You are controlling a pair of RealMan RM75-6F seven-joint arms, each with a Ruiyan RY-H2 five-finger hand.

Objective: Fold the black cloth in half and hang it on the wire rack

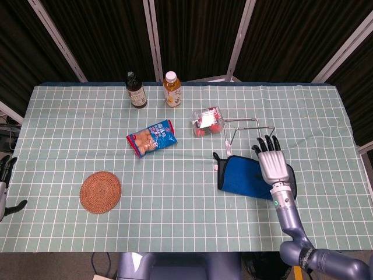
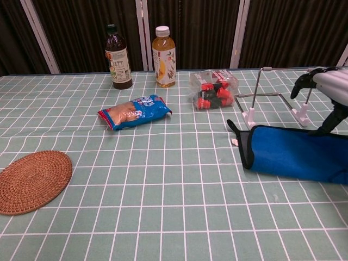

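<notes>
Several things shared the counter (image 1: 70, 116) with the work. Two bottles stood at the far edge: one dark bottle (image 1: 136, 90) and one amber drink bottle (image 1: 172, 89) just beside it. One blue snack packet (image 1: 152, 137) lay near the middle, one clear bag of red items (image 1: 207, 121) lay just left of the wire rack (image 1: 245, 129), and one round woven coaster (image 1: 101, 192) sat well apart toward the near left.

The black cloth (image 1: 245, 178), its blue lining upward, lay flat on the counter just in front of the rack, not on it. In the chest view the rack's white feet stood directly behind the cloth's far edge, and the bag crowded the rack's left side.

The right hand (image 1: 274, 163) was raised above the right part of the cloth with its fingers (image 1: 265, 143) spread apart and holding nothing. It covered part of the cloth in the head view, and the chest view cut the hand off at the right edge. The left hand (image 1: 6, 175) showed only as a sliver at the left edge of the head view; it was open, its thumb standing apart from its fingers.
</notes>
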